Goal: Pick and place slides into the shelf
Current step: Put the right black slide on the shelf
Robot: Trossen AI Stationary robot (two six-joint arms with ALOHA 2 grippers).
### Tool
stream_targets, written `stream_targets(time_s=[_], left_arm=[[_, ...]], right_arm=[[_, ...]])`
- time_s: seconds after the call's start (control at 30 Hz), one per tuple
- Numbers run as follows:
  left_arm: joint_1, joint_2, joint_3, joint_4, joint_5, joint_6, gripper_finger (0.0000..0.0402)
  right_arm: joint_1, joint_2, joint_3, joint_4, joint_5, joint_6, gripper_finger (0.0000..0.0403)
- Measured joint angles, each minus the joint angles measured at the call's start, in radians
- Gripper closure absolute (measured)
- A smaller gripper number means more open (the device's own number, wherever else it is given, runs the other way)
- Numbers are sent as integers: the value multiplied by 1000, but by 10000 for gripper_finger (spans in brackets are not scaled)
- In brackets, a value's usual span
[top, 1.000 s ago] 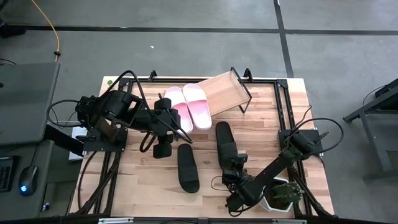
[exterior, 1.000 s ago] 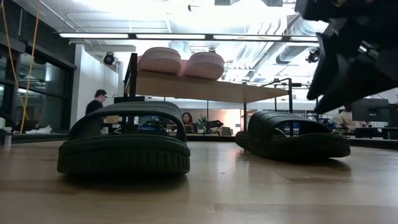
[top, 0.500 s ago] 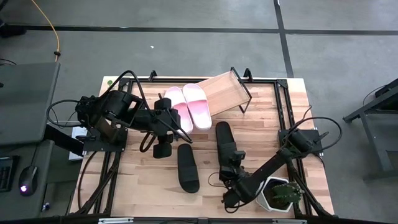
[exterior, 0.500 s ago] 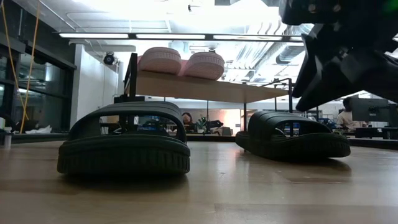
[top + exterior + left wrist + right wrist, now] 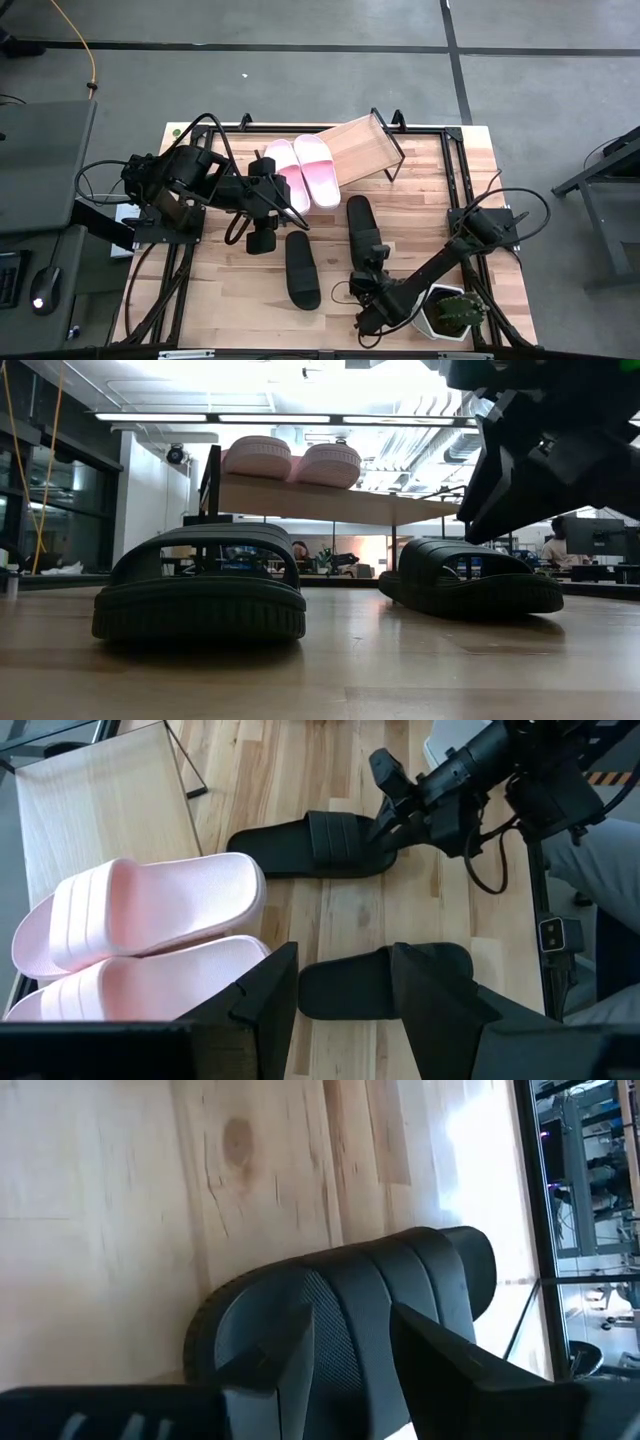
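Two pale pink slides (image 5: 290, 172) (image 5: 320, 165) lie side by side, soles down, on the slanted wooden shelf (image 5: 365, 148). Two black slides rest on their soles on the table, one nearer the left (image 5: 302, 270) and one to its right (image 5: 363, 228). My right gripper (image 5: 368, 272) hangs open just over the strap (image 5: 370, 1295) at the near end of the right black slide. No touch shows. My left gripper (image 5: 345, 990) waits open, high beside the pink slides, with nothing between its fingers.
A potted plant in a white pot (image 5: 450, 312) stands at the near right, right beside my right arm. Black frame rails (image 5: 455, 170) run along the table's sides and back. Bare wood (image 5: 220, 300) lies near the table's near left. People show in the room beyond.
My right gripper has edged toward the table's left, staying low over the near end of the right black slide. Both black slides and the pink slides have kept their places.
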Motion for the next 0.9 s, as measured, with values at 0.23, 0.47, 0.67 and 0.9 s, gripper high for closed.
stream_targets(time_s=[0.23, 0.47, 0.67, 0.9], left_arm=[[0, 0, 0, 0, 0, 0, 250], [0, 0, 0, 0, 0, 0, 250], [0, 0, 0, 0, 0, 0, 250], [0, 0, 0, 0, -1, 0, 250]], right_arm=[[-4, -1, -91, 45, -16, 19, 279], [-4, -1, -148, 48, -3, 84, 279], [-5, -1, -152, 45, 26, 107, 279], [-18, -1, -152, 45, 47, 114, 279]])
